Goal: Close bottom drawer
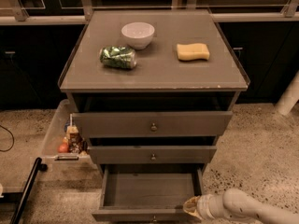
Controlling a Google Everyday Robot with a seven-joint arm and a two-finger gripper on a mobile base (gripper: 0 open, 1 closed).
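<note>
Claw sits over bottom drawer's right front corner.

- Single view, set high in front of the cabinet, looking forward and down at its face.
- The tilt is steep. The whole tabletop shows as a trapezoid, and the open bottom drawer shows its inside floor.
- The frame is roughly centred on the cabinet, with the tabletop in the upper half and the drawer fronts in the lower half. The bottom drawer's front sits right at the lower edge.
- Mid-close range: dark cupboards run along the top, with speckled floor on both sides.
- The arm enters from the lower right corner. The tool is at the bottom edge, over the bottom drawer's right front corner.
</note>
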